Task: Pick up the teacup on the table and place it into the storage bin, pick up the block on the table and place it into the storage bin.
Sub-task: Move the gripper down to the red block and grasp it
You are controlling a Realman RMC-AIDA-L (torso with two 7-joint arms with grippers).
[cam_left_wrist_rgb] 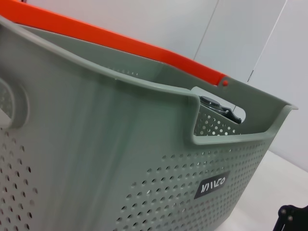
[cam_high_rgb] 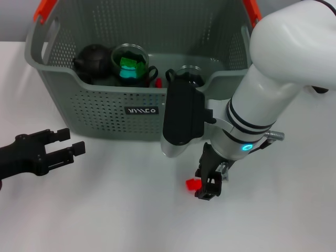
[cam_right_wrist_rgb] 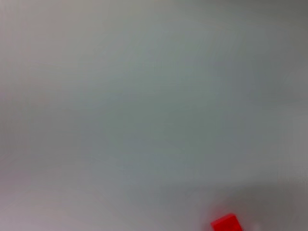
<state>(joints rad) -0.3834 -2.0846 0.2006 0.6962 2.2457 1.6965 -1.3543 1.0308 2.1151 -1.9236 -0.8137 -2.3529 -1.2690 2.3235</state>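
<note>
Right gripper [cam_high_rgb: 209,185]: lowered to the white table [cam_high_rgb: 115,210], its black fingers around or beside the small red block [cam_high_rgb: 192,184]; grasp cannot be told.
Left gripper [cam_high_rgb: 65,147]: parked above the table, fingers spread, empty.
Grey-green perforated plastic storage bin [cam_high_rgb: 105,100]: behind, already holding dark teaware.
Risk: block could be nudged aside or clipped by one edge, since it lies off-centre.

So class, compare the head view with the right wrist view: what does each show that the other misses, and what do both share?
Head view only: the storage bin holding a dark teapot and a glass cup with green inside, the left gripper open in front of the bin's left side, and the right gripper down at the table. Right wrist view only: nothing extra. Both: the red block on the white table.
</note>
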